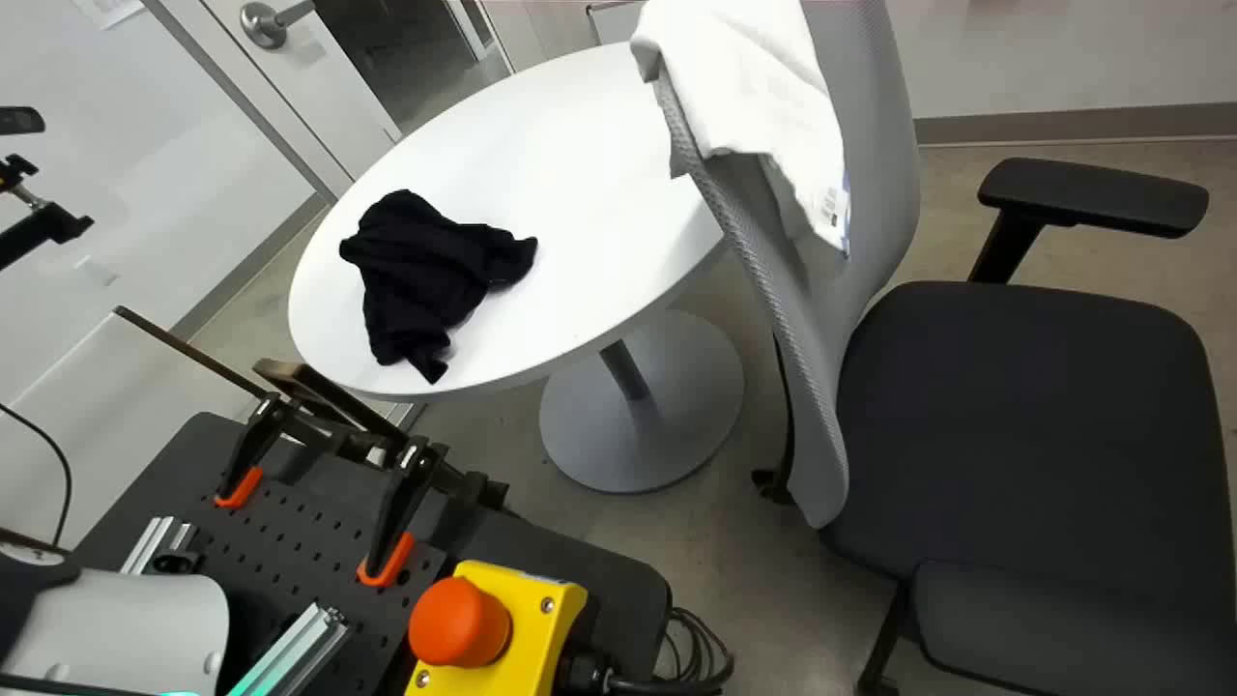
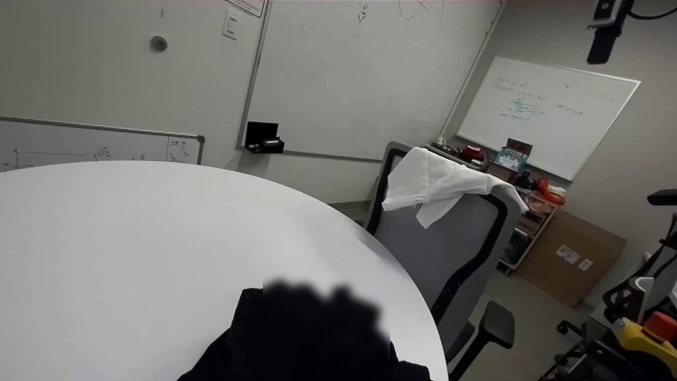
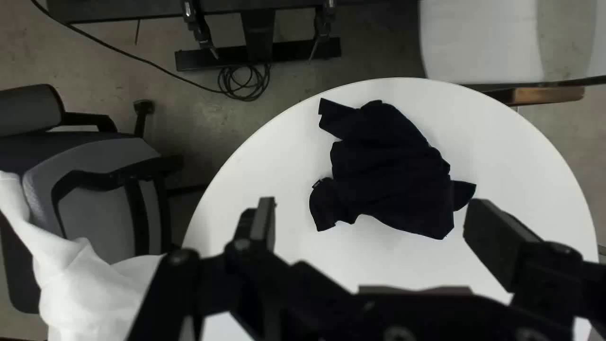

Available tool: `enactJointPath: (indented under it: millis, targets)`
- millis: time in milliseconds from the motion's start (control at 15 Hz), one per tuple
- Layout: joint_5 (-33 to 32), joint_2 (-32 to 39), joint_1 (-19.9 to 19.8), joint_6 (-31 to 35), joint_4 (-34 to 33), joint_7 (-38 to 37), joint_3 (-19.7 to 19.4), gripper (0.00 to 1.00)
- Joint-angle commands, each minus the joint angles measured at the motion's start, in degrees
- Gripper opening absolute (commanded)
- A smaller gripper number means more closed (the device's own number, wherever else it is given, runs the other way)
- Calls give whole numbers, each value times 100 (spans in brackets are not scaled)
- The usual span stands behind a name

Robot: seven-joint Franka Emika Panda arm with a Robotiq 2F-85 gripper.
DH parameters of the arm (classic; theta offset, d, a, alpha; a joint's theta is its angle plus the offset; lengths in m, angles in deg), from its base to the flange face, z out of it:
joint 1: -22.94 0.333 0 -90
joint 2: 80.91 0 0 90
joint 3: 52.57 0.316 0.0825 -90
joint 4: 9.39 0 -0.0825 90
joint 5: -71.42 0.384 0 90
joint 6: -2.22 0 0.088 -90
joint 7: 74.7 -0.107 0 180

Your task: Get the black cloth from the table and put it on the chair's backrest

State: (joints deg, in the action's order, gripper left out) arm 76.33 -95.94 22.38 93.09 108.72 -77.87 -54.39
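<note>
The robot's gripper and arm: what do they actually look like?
The gripper is black, with two chunky, jointed fingers that end flat and blocky, and small round fasteners. What seems part of the arm, in an exterior view, is pale grey, smooth and rounded. No lettering is readable on either.

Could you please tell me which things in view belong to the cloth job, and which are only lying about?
For the job:
black cloth, lying on the white table
chair's backrest, its destination
gripper, open

Only lying about:
white cloth, draped over the backrest
yellow push-button box
cardboard box
</note>
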Motion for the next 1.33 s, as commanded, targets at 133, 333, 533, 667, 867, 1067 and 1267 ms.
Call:
enactJointPath:
  millis: [133, 333, 533, 667, 867, 1067, 1267]
  targets:
    - [-5, 15, -38, -7, -7, -20, 30, 100]
    - [-18, 38, -43, -2, 18, -50, 37, 100]
    - [-30, 75, -48, 4, 43, -74, 41, 100]
    - [6, 127, -61, 98, 75, -177, 45, 100]
    - [88, 304, -60, 323, 196, -502, 85, 100]
    - [204, 552, -40, 717, 379, -913, 146, 100]
    - [346, 829, -16, 1139, 565, -1303, 206, 100]
